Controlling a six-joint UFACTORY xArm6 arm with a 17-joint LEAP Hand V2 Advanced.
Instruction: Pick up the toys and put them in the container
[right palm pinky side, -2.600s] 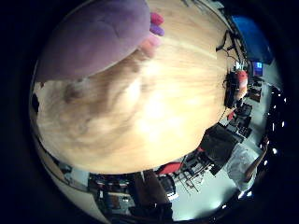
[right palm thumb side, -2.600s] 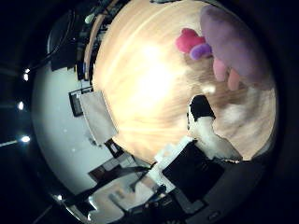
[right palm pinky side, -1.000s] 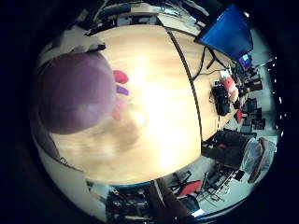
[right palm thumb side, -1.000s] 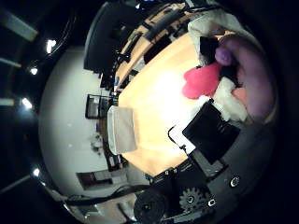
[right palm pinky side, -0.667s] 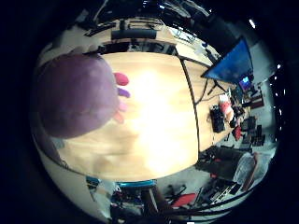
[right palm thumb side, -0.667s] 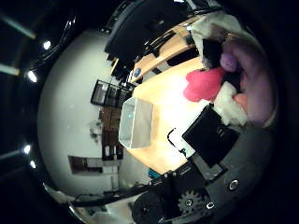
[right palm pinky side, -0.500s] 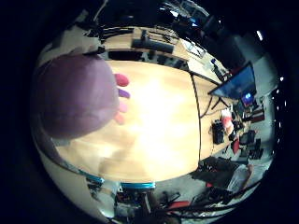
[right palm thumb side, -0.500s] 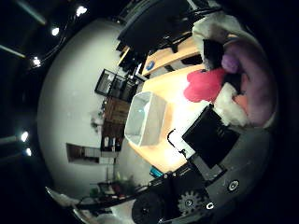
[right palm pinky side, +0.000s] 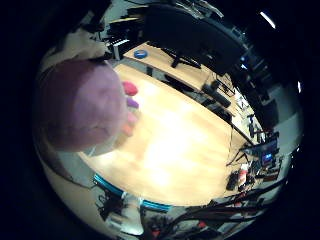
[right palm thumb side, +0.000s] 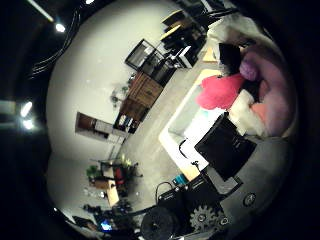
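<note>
Curled around a cream-white toy (right palm pinky side: 82, 112), the hand (right palm thumb side: 227, 147) holds it tight against the palm, lifted above the wooden table (right palm pinky side: 185, 150). Parts of the toy stick out between the pink and red fingers. A pale container (right palm thumb side: 182, 127) sits just below the hand; whether anything lies inside cannot be told.
</note>
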